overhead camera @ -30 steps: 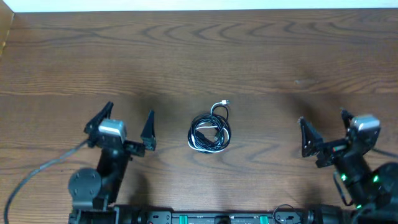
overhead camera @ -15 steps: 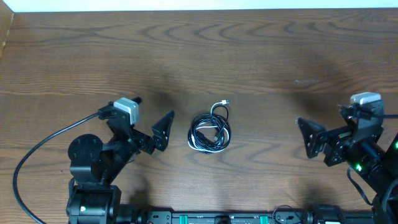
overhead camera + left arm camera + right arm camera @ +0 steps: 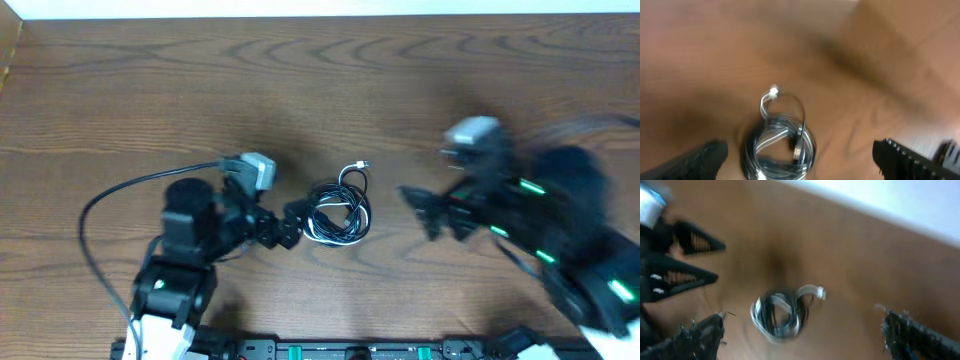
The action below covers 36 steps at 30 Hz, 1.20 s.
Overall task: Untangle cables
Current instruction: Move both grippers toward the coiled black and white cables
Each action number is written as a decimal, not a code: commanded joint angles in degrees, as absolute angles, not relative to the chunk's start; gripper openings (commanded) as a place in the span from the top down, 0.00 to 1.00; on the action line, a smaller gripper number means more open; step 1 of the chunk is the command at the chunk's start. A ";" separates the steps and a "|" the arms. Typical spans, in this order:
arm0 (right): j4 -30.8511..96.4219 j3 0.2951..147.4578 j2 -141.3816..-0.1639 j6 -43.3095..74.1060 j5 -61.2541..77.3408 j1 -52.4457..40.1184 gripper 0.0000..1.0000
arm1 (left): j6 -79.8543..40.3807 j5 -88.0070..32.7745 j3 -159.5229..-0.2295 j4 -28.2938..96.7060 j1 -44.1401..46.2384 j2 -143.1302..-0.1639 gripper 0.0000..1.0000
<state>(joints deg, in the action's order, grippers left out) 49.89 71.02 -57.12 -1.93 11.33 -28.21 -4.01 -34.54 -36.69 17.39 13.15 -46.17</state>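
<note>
At middle of table (image 3: 320, 90): cables (image 3: 338, 212) bunched in one small coil, black loops w/ a white strand through them, white plug end (image 3: 362, 166) poking out the far side. Flat on the wood, touched by neither arm.

Judging by that, task barely begun: no strand pulled free, no two cords apart. All the untangling left, i.e. pinch, draw out, lay each separately.

Just beside coil's left edge: left gripper (image 3: 292, 224), well above the table, fingers spread wide in its wrist view, holding nothing. Near but apart on the other side: right gripper (image 3: 420, 212), motion-blurred from overhead, likewise spread wide & empty in its own wrist cam.

Around: bare brown wood, pale strip (image 3: 300, 8) along far edge, thick black arm cable (image 3: 95, 200) looping left of left arm, well apart from coil. No clutter betw. grippers & coil.

Likely snags, as a guess: loops packed tight, so hard to pinch a single strand; both arms closing on same small spot, so risk of fingers meeting.
</note>
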 commanded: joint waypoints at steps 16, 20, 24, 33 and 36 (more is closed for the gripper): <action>38.68 70.89 -94.89 -1.65 14.50 -37.69 0.01 | 3.84 -5.37 -37.76 23.79 19.90 -47.35 0.02; 35.20 70.89 -96.71 3.53 9.98 -37.41 0.01 | 3.81 -5.30 -37.76 24.60 19.90 -47.35 0.02; 36.64 70.78 -97.21 15.44 -4.93 -36.56 0.01 | 3.79 -5.32 -37.76 24.86 19.90 -47.35 0.02; 36.77 69.67 -101.27 28.91 -11.66 -35.94 0.01 | 3.03 -5.32 -37.74 24.86 19.90 -47.35 0.02; 36.62 69.67 -104.29 29.50 -11.18 -36.10 0.02 | 2.72 -5.32 -37.76 24.91 19.90 -47.35 0.02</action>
<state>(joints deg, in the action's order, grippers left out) 36.58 70.50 -100.99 25.12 -9.41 -36.25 3.01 -5.98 -36.67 24.73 19.68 -47.72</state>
